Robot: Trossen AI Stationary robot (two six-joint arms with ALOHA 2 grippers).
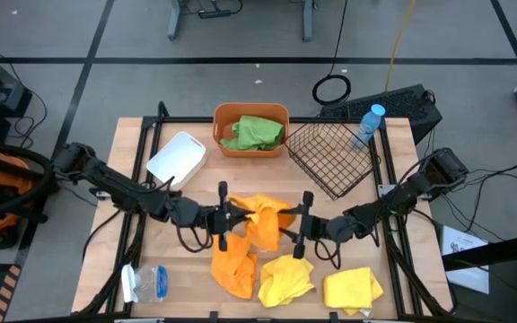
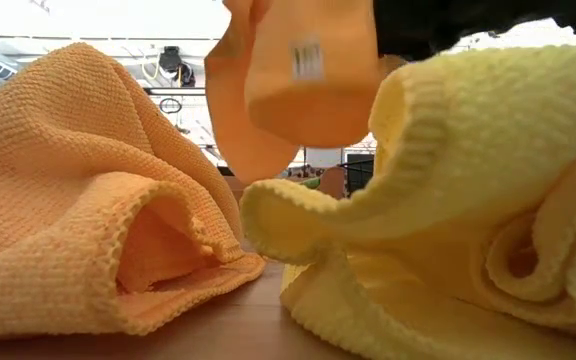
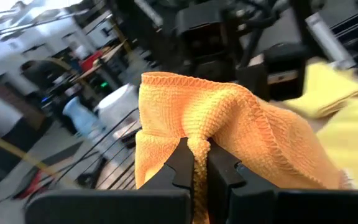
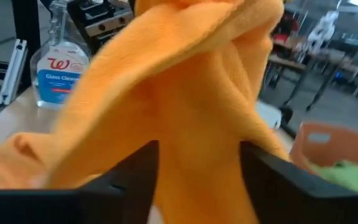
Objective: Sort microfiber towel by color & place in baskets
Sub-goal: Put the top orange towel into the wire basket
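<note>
A: Table (image 1: pixel 133 144) at mid-sort. Orange tub (image 1: pixel 250 115) far centre holds a green towel (image 1: pixel 257 133); mesh basket (image 1: pixel 335 157) to its right holds a blue bottle and white tub (image 1: pixel 178 159) to its left looks empty.

B: Loose cloths?

A: Orange towel (image 1: pixel 233 267) near centre, two yellow towels (image 1: pixel 285 278) to its right.

B: Step in hand?

A: Second orange towel, the lifted towel (image 1: pixel 260 220), hangs mid-table between both arms. Left gripper (image 1: pixel 224 215) is pinched tight on its edge. Right gripper (image 1: pixel 302 226) has fingers (image 4: pixel 135 174) parted around the cloth, seemingly letting go.

B: Next?

A: Likely the right arm takes the cloth and the left lets go.
</note>
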